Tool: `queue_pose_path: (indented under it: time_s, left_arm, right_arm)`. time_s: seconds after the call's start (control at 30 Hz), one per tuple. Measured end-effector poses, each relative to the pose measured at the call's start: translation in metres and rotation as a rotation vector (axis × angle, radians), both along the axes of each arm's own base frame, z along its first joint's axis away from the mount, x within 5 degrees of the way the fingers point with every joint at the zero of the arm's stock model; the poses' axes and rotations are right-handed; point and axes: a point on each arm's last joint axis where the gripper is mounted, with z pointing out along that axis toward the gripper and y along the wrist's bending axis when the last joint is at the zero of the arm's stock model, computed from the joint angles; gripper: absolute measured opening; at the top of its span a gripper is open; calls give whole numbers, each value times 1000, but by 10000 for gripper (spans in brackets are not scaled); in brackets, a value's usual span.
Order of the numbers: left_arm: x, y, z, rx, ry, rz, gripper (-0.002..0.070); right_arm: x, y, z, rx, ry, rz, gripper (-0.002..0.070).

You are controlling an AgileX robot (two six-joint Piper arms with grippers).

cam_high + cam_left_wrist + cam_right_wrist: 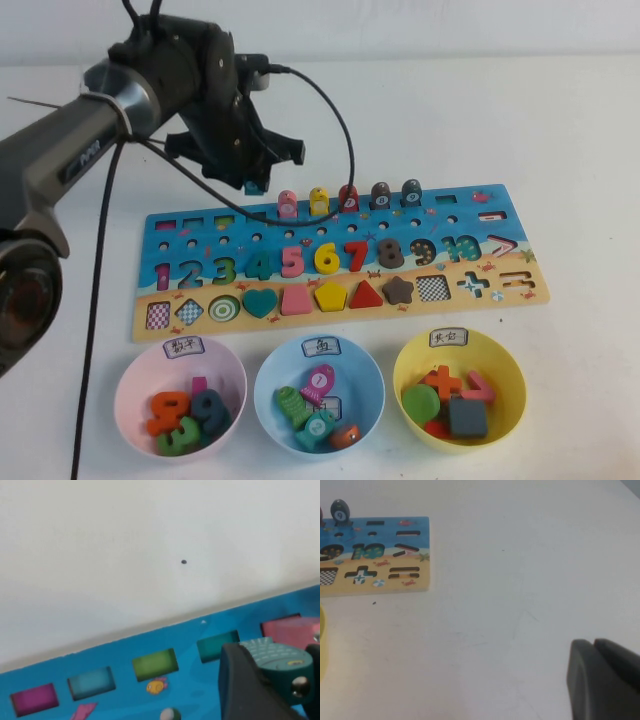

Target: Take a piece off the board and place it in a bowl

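My left gripper hovers over the far edge of the board, just left of the pink peg. It is shut on the teal fish piece, held above the board. In the left wrist view the piece sits between the dark fingers of the left gripper, over the board's blue top row. The light blue bowl stands in front of the board, in the middle, with several pieces in it. My right gripper is shut and empty over bare table, out of the high view.
Pink, yellow, red and two dark pegs stand in a row on the board's far edge. A pink bowl stands at front left and a yellow bowl at front right, both holding pieces.
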Motion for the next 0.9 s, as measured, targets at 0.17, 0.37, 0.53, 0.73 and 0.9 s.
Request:
queue_pose_path:
  time_s: [0.17,0.37,0.53,0.73,0.9]
  left_arm:
    - [-8,4,28,35,9,-57,199]
    - [-30,7,55,102,44,-135,199]
    - [-61,-4,74,122,31,-215,199]
    - [-115,-16,93,144,30,-345,199]
    - [-160,-5,93,158,74,-432,199]
  right_arm:
    - [0,0,0,0,0,0,-18]
    - [0,0,0,0,-1,0,-18]
    - [0,0,0,0,-1,0,-18]
    - [0,0,0,0,-1,0,-18]
    - [0,0,0,0,-1,0,-18]
